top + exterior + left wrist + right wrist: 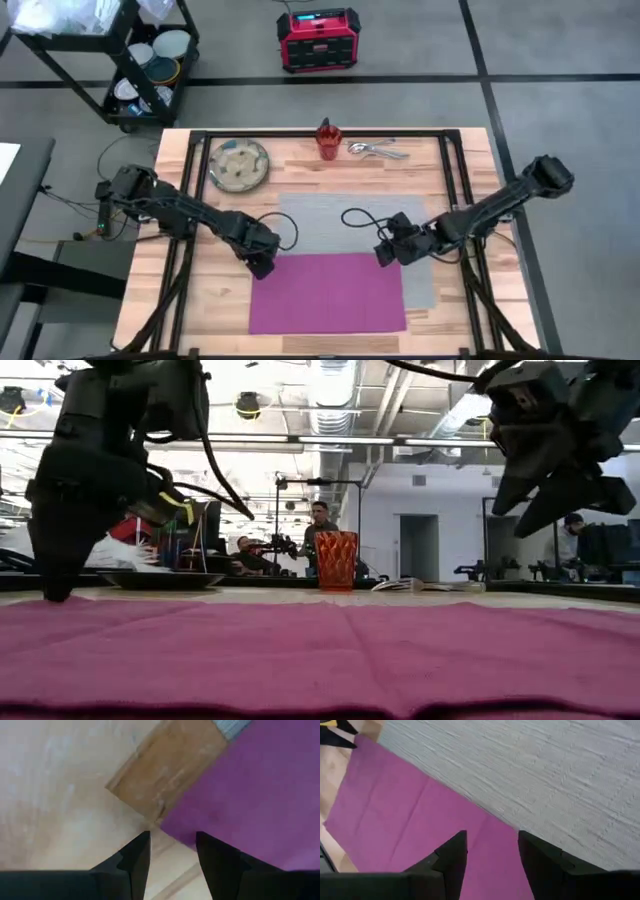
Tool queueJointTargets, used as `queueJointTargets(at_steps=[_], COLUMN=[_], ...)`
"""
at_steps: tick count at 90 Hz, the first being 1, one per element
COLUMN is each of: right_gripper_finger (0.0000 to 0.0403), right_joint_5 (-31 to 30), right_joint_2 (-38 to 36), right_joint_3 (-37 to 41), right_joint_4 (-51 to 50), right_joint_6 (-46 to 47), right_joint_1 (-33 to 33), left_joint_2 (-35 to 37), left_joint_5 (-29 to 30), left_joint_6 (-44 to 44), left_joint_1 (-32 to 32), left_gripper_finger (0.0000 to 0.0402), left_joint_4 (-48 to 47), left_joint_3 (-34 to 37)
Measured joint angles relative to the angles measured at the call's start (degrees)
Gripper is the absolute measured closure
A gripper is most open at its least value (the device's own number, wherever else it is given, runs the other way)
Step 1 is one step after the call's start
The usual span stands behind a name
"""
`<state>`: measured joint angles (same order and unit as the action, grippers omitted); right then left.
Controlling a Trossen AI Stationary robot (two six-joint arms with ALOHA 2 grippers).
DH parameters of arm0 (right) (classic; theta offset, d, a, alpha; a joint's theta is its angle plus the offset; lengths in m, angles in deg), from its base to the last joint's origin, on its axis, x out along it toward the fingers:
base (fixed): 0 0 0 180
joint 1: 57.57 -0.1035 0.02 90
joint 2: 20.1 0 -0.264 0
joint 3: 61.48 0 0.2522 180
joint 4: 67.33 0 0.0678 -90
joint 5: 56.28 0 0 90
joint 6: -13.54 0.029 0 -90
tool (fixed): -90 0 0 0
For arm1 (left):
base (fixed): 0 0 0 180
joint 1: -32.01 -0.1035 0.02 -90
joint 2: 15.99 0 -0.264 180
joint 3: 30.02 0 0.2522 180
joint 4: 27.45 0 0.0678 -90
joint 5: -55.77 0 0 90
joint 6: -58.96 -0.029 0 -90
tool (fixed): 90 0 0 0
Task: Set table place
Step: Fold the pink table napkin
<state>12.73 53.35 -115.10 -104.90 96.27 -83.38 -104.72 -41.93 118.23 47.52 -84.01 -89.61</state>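
L gripper (262, 266) sat low at the napkin's far-left corner, fingers (137, 855) apart w/ nothing between them; in the left wrist view the tips straddled the magenta napkin's (328, 292) corner over bare wood. R gripper (385, 254) hung at the napkin's far-right corner, over the seam where napkin meets grey woven mat (330, 222); its fingers (452, 852) were also spread and empty, above the cloth rather than touching it as far as the low view showed.

Napkin lay flat and spread on the near half of the mat, covering most of it and overhanging the mat's left edge onto the table (210, 300); a strip of mat showed at 3 o'clock of the napkin and a wide band at 12.

From mat centre: speckled plate (238, 165) at approx 10 o'clock, on bare wood near the far-left rail. Orange-red cup (328, 139) at 12 o'clock, upright, by the far edge. Steel cutlery (376, 150) at approx 1 o'clock, just beside the cup, lying in a loose bunch; can't tell pieces apart.

Off-table: black shelf cart (130, 55) w/ dishes beyond the far-left corner, red box (318, 40) on the floor past the far edge. People (320, 520) visible in the room behind, low view.
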Motion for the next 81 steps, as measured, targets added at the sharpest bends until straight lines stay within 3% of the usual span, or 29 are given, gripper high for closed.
queueJointTargets(at_steps=[29, 39, 53, 81], right_gripper_finger=[0.0239, 0.0239, 0.0239, 0.0239], right_joint_5=[-0.02, -0.07, -0.11, -0.11], right_joint_2=[0.0, 0.02, 0.02, 0.02], right_joint_3=[0.0, -0.02, -0.02, 0.0], right_joint_4=[-0.87, -1.15, -1.57, -1.5], right_joint_6=[0.38, 0.46, 1.32, 1.43], right_joint_1=[-0.76, -0.76, -1.22, -1.19], left_joint_2=[-0.27, -0.17, -0.17, 4.94], left_joint_5=[1.66, 1.22, 0.51, 0.62], left_joint_6=[-1.01, 0.42, 0.57, 2.58], left_joint_1=[0.91, 1.46, 2.55, 2.82], left_gripper_finger=[0.0264, 0.0296, 0.0387, 0.0401], left_joint_4=[2.35, 6.64, 11.04, 12.5], left_joint_3=[0.92, 2.51, 3.45, 3.74])
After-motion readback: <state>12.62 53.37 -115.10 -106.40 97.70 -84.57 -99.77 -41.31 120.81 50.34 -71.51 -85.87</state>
